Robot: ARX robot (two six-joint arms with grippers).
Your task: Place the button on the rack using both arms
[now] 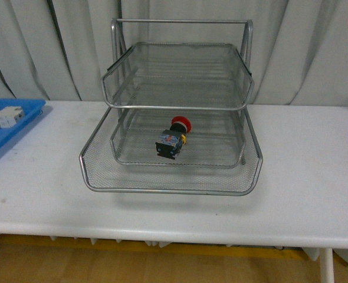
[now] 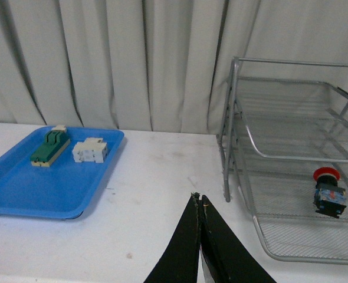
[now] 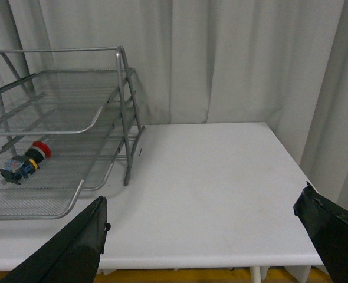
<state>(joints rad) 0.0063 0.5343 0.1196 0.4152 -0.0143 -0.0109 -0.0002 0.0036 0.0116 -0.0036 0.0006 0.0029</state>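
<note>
Your button [image 1: 173, 139] is lying on the bottom tier of the rack [image 1: 162, 190], well apart from your left gripper [image 2: 199, 199], pressed together, and your right gripper [image 3: 204, 199], spread wide.

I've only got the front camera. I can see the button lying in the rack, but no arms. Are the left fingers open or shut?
Observer: The left wrist camera shows the left fingers shut, pressed together with nothing between them.
Operator: And the right ones?
Observer: The right fingers are spread wide open and empty, well apart from the button in the rack.
Operator: On the blue tray I only see a white part. Anything else there?
Observer: Yes, a green-topped block lies beside the white part on the blue tray.
</note>
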